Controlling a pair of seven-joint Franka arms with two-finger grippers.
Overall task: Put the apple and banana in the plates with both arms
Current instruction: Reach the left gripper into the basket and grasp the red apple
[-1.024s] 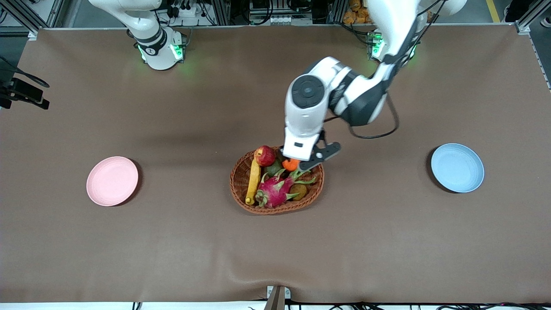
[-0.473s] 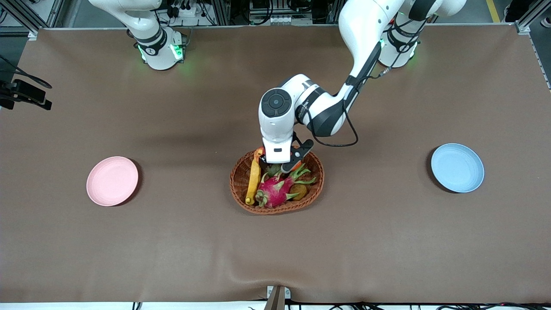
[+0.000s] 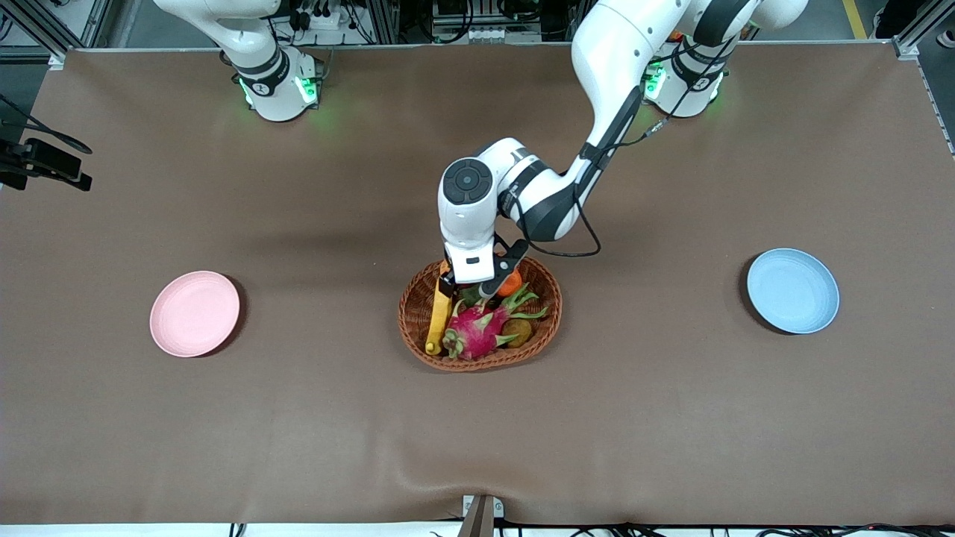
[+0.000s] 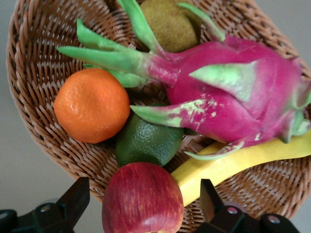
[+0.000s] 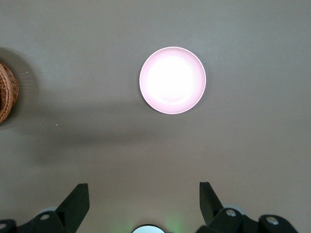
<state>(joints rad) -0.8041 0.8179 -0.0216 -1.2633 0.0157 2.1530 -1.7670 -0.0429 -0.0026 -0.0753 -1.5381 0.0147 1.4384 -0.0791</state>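
The red apple (image 4: 143, 199) lies in the wicker basket (image 3: 418, 302), at its rim farthest from the front camera. My left gripper (image 3: 468, 288) is down over it, open, with one finger on each side (image 4: 143, 194) and a gap to each. In the front view the gripper hides the apple. The yellow banana (image 3: 439, 313) lies beside the apple along the basket's edge toward the right arm's end, and shows in the left wrist view (image 4: 243, 160). The pink plate (image 3: 195, 313) and the blue plate (image 3: 793, 291) are bare. My right gripper (image 5: 142, 204) is open, high over the table, and waits.
The basket also holds a magenta dragon fruit (image 3: 477, 328), an orange tangerine (image 4: 92, 104), a green lime (image 4: 148, 141) and a brown kiwi (image 4: 170, 24). The pink plate (image 5: 172, 80) and the basket's edge (image 5: 7, 97) show in the right wrist view.
My left gripper has moved from over the tangerine toward the right arm's end and down, and now straddles the apple. The fruit and plates have not moved.
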